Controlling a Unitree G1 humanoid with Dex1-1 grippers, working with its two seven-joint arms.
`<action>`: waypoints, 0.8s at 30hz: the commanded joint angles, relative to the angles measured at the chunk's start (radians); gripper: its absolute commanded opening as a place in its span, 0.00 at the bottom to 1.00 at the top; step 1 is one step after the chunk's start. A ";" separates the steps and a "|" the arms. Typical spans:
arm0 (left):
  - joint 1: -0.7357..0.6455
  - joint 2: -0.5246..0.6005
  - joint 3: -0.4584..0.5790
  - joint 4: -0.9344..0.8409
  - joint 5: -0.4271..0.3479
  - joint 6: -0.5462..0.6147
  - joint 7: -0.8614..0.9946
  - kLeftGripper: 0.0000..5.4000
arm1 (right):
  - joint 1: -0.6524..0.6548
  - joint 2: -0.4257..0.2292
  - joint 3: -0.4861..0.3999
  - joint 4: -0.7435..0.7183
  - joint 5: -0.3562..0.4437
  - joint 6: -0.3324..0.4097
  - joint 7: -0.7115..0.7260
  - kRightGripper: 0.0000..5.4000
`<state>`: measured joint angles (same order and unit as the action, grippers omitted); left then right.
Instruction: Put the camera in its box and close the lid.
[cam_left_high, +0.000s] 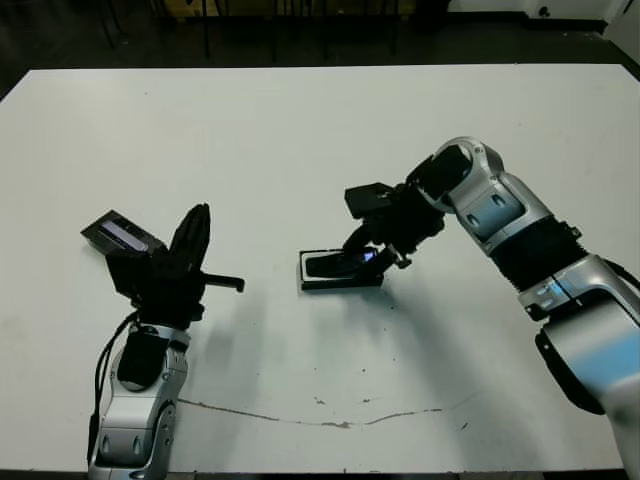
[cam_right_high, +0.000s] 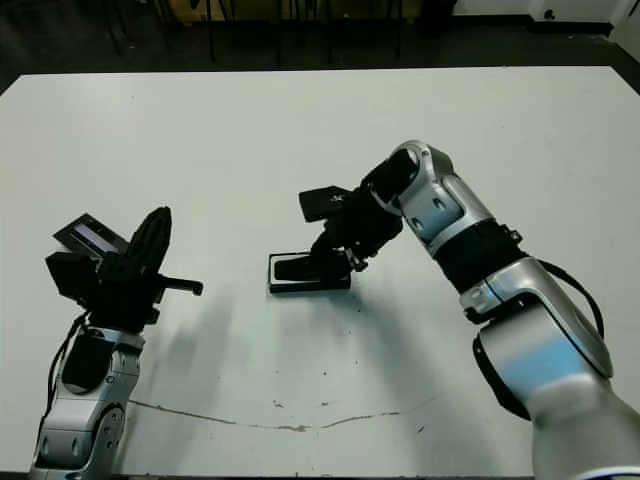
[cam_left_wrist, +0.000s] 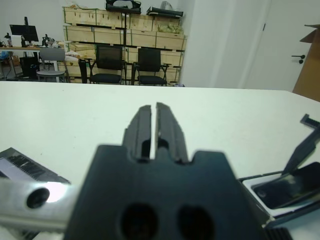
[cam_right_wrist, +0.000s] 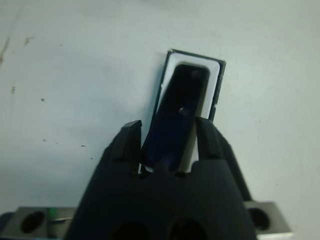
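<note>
The right claw (cam_right_wrist: 169, 142) grips the camera (cam_right_wrist: 179, 107) between its 2 fingers, the bar tilted with its far end inside the box (cam_right_wrist: 216, 82), which sits mid-desk (cam_left_high: 320, 140) on its white lining. Well apart on the left, the left claw (cam_left_high: 192, 232) points upward, clenched on nothing. The lid (cam_left_high: 122, 234) lies just beside it on the desk.

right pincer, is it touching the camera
Touching. The right wrist view shows the right pincer with a finger on each long side of the camera, above the box.
</note>
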<state>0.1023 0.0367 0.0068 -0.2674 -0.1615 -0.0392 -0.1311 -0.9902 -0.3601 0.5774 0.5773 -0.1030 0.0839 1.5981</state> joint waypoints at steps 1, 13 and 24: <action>0.009 0.002 0.000 0.012 0.005 0.019 0.004 0.00 | -0.017 -0.030 -0.034 0.003 0.015 -0.045 0.009 0.51; 0.013 -0.001 -0.001 0.015 0.009 0.017 0.007 0.00 | 0.007 -0.089 -0.130 -0.056 0.009 -0.014 -0.075 0.89; 0.015 0.002 0.000 0.012 0.015 0.017 0.011 0.00 | 0.251 -0.128 -0.483 -0.453 0.203 0.369 -0.451 1.00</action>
<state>0.1035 0.0349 0.0047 -0.2636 -0.1577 -0.0396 -0.1246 -0.8096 -0.4802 0.1412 0.1904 0.0850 0.4087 1.2150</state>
